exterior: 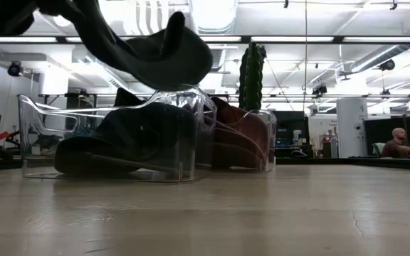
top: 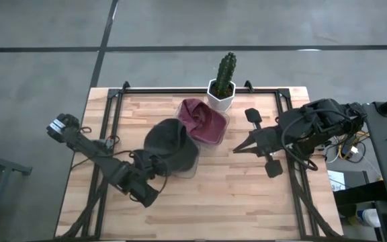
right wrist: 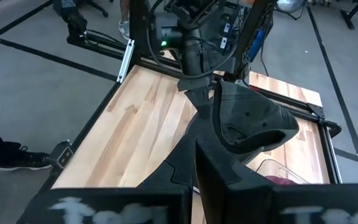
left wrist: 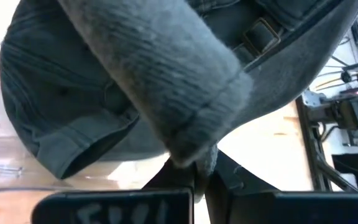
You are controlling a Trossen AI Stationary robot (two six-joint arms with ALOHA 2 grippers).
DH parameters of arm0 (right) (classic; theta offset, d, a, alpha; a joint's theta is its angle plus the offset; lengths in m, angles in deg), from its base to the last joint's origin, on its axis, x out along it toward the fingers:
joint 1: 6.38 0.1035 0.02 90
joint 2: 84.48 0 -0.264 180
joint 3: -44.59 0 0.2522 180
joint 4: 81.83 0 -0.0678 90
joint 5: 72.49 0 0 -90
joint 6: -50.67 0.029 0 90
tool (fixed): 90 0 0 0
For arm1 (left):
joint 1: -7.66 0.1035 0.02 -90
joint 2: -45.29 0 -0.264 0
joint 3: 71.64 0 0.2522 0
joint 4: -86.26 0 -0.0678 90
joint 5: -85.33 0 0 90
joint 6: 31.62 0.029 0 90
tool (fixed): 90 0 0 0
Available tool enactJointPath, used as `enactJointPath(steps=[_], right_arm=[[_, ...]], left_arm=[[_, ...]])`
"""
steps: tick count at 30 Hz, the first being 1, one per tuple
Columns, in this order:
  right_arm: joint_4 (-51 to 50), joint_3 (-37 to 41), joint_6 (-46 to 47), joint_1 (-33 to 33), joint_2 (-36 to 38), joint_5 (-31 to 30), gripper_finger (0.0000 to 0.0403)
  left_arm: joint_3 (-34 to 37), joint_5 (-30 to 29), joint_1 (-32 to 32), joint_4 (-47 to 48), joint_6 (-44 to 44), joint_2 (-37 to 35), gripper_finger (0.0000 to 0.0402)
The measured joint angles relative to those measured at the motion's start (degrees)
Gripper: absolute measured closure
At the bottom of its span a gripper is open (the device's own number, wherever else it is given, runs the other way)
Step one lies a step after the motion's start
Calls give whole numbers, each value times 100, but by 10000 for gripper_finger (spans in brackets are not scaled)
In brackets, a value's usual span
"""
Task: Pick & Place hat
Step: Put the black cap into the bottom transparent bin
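Left wrist view: hat (left wrist: 166,81) between fingers (left wrist: 176,177).

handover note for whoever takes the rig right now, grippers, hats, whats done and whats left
Left gripper: shut on the dark grey hat, held in the air above the clear bin.
Right gripper: shut, holding nothing, waiting at the table's right side.
Another dark hat lies in that bin; a maroon hat sits in the neighbouring bin by the cactus.
Done: grey hat picked up.
Left: lower and release it.
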State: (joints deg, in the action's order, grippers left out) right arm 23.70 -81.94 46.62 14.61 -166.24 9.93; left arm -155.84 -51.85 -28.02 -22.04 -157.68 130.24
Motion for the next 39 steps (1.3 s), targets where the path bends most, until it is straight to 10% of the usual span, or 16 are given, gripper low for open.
enactJointPath(steps=[22, 39], right_arm=[[121, -4, 9, -308, 0, 5, 394], [129, -4, -153, -306, 2, 5, 394]], left_arm=[[696, 707, 275, -1761, -274, 115, 249], [-486, 646, 169, -1437, 1130, -147, 241]])
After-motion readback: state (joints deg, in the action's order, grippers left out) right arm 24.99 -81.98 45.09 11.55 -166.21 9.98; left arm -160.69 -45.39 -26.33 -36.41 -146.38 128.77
